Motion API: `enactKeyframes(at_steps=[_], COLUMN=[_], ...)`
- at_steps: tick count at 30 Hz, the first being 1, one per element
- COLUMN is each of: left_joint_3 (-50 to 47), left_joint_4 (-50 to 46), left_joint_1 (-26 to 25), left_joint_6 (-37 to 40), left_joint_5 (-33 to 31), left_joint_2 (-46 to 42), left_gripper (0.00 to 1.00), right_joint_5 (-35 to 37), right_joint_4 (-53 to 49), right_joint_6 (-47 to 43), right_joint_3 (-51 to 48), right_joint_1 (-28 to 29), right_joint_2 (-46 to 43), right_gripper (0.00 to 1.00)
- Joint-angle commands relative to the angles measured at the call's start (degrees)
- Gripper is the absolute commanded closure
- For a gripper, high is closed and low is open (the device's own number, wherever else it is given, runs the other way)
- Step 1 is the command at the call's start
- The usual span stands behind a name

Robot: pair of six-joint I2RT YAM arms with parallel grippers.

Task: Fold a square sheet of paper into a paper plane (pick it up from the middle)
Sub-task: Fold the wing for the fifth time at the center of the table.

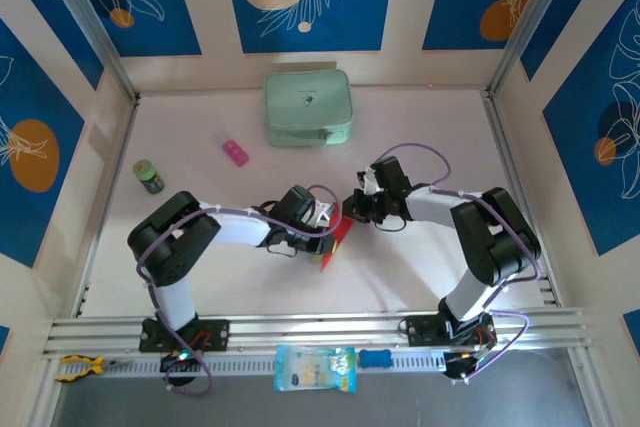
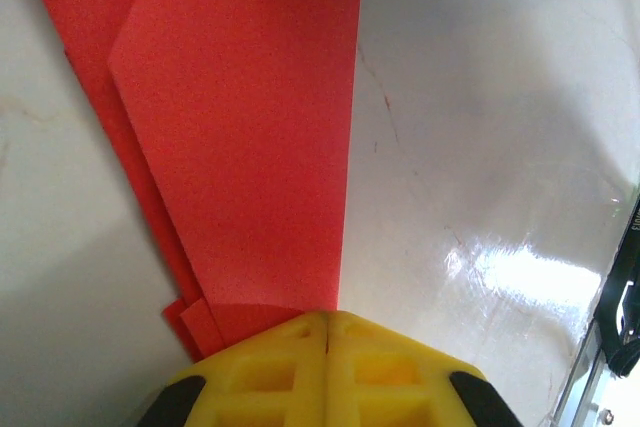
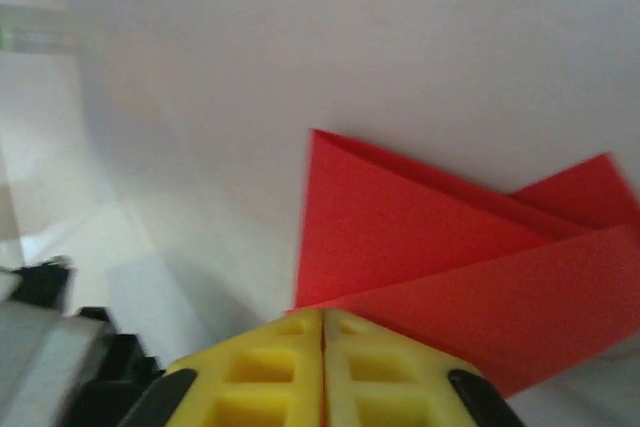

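The red paper plane is a folded, layered dart lying on the white table between both arms, its tip pointing toward the near edge. My left gripper is shut on its lower part from the left. In the left wrist view the red folds run into the seam of the closed yellow fingers. My right gripper is closing on its upper end from the right. In the right wrist view the angular red layers enter the closing yellow fingers. No flat square sheet is in view.
A pale green case sits at the back centre. A small pink block and a green-lidded jar lie at the left. On the front rail are a packet, a blue item and yellow pliers.
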Motion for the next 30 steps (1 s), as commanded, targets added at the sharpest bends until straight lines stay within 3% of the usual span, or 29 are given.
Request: enactKeyframes(at_steps=[1,9,26,30], left_joint_3=[-1.7,3.8,13.0,12.1], left_joint_4=[-13.2,-16.8,-15.0,-17.9], left_joint_1=[0.0,0.0,-0.2,-0.1], left_joint_6=[-0.4,0.0,-0.7,0.4], left_joint_5=[-0.8,1.3,5.0,2.1], left_joint_2=[0.3,-5.1,4.1,5.8], left_gripper=[1.0,0.98,0.89,0.89], right_joint_5=[2.2,0.1,0.0,0.1], right_joint_4=[-2.4,-2.1,-2.7,-2.8], right_joint_6=[0.6,0.1,0.2,0.2], right_joint_3=[-1.5,-2.3,-2.4,-2.3], right_joint_1=[-1.4,-3.0,-3.0,-3.0], right_joint_2=[2.7,3.6,4.1,4.1], right_gripper=[0.96,0.97,0.96,0.96])
